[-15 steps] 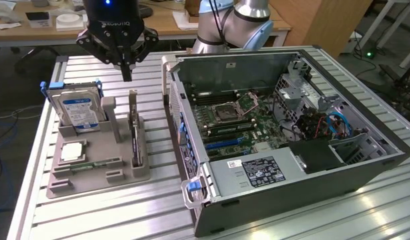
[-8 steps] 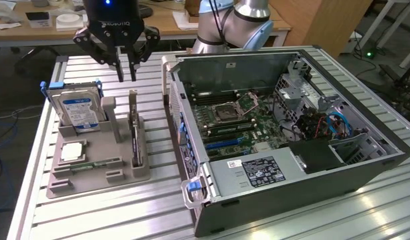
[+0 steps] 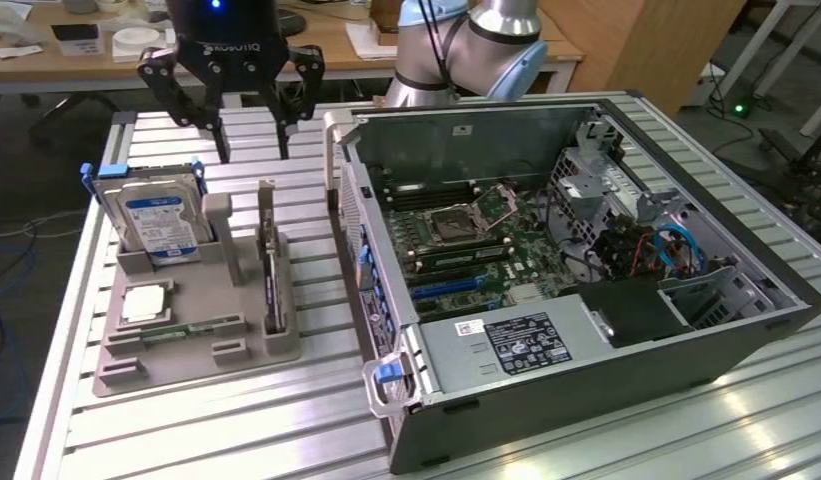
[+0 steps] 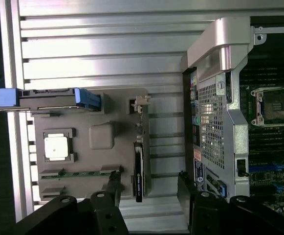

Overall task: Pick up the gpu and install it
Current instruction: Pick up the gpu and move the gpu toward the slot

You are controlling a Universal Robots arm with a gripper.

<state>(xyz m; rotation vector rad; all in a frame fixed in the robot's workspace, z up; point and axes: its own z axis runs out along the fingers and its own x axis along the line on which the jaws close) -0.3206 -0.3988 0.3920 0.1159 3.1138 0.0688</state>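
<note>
The gpu stands on edge in a slot of the grey holder tray on the aluminium table, at the exterior view's left of the computer case. Seen from above in the wrist view, the gpu is a thin dark strip. My gripper hangs high above the gpu and clear of it. It is open, its black fingers spread with nothing between them. In the wrist view my gripper straddles one end of the card from above.
The open computer case lies at the exterior view's right, its motherboard exposed. The tray also holds an upright silver hard drive, a processor chip and a memory stick. A desk and cables lie behind the table.
</note>
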